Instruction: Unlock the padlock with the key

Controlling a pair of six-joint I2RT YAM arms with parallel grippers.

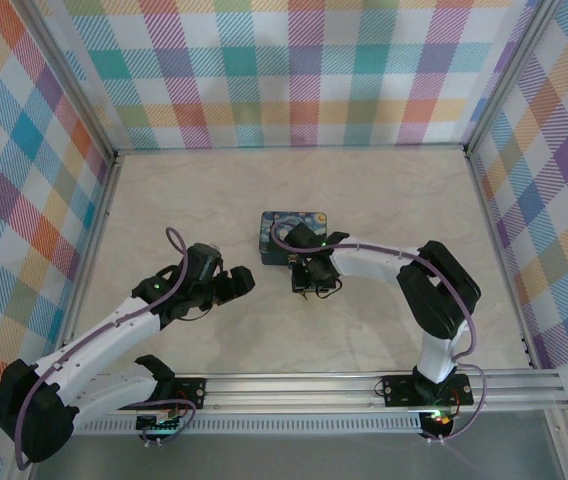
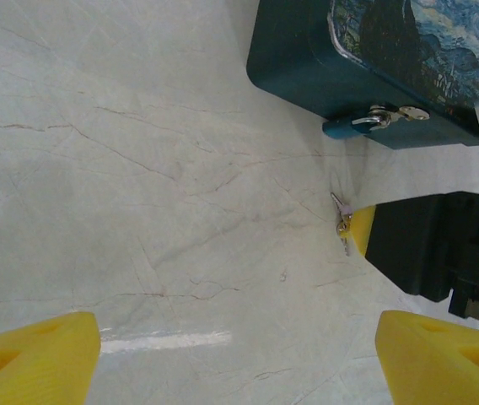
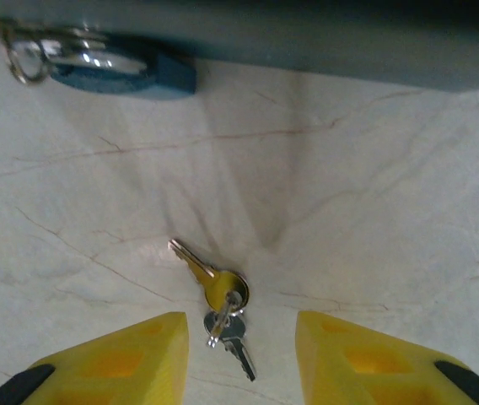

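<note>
1. Key [image 3: 220,287] lies flat on the pale marbled table [image 3: 374,194], low in the middle of the right wrist view. It has a brass-coloured head and a pale blade pointing to the upper left. A smaller grey one hangs from the same ring [image 3: 216,325], its blade pointing to the lower right.
2. The right gripper [image 3: 242,359] sits at the bottom edge of that view. Its two yellow fingers stand apart, one on each side of the bunch, with the ring and the smaller grey one in the gap. No pad can be seen touching metal.
3. The padlock [image 3: 113,69] is in the upper left of the right wrist view, well apart from the bunch. It has a blue body and a silver shackle, and it lies against the foot of the dark blue tin [image 3: 324,34], whose wall runs across the top of the frame.
4. In the left wrist view the bunch is a tiny sliver right of centre, just beside one yellow finger of the right gripper. The padlock hangs above it from the clasp on the tin's side, with the swirl-printed lid in the upper right corner.
5. The left gripper [image 2: 239,363] shows its yellow fingers in the lower left and lower right corners of its own view. They are spread wide, with bare table between them.
6. From above, the tin stands at the centre of the table, the right gripper is just below the tin's lower edge, and the left gripper is further left, clear of the tin.
</note>
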